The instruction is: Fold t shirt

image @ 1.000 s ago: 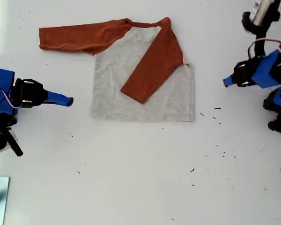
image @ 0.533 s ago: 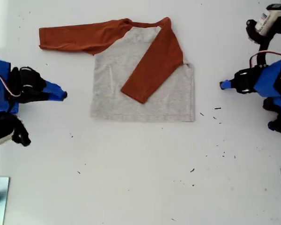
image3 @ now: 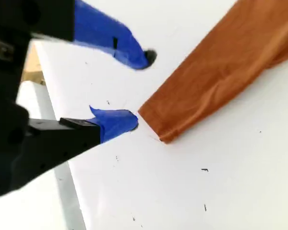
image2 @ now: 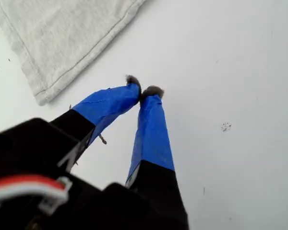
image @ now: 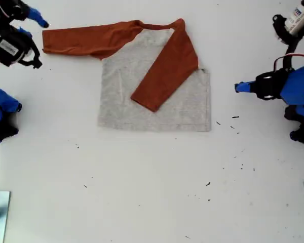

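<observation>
While flat on the table, t shirt [image: 154, 83] cuff just beside my second hand [image3: 141, 88], fingers apart.

My second gripper [image: 44, 24] rose from beside the t shirt [image: 154, 96] hem to its outstretched cuff; my first gripper [image: 236, 87] edged closer.

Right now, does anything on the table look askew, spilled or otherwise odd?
Only small dark specks scattered on the white table. The t shirt lies flat, one sleeve folded across, the other sleeve still outstretched.
</observation>
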Robot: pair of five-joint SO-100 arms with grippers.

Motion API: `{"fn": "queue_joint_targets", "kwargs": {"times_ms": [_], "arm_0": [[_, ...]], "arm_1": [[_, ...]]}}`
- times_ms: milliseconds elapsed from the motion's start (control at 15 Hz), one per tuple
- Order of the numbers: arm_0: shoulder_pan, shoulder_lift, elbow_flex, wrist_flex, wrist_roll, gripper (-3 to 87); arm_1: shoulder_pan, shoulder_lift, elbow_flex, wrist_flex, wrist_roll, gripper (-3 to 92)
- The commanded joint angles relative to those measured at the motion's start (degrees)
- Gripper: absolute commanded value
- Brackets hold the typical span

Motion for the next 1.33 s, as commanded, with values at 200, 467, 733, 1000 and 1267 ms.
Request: {"fn": "queue_joint_targets", "kwargs": {"times_ms": [200,467,733,1000,1267], "arm_0": [[-2.81,-1.67,-0.97,-0.09,-0.88,25.3],[-6.5,-4.66,13.27,-13.97,-1.23,25.3],[-8.61,-19.51,17.58,-27.6,-0.97,20.0],[-10.37,-20.83,16.17,-30.94,0.88,-0.2],[3.87,-4.31,8.09,-23.12,-4.13,-0.3]], "arm_1": [[-0.7,1.05,3.34,0.0,-0.88,3.4],[-0.79,1.05,3.34,0.0,-0.97,3.4],[-1.67,1.05,3.34,0.0,-1.05,3.4],[-1.67,1.05,3.34,0.0,-0.88,3.4],[-1.49,1.05,3.34,0.0,-0.53,3.4]]}}
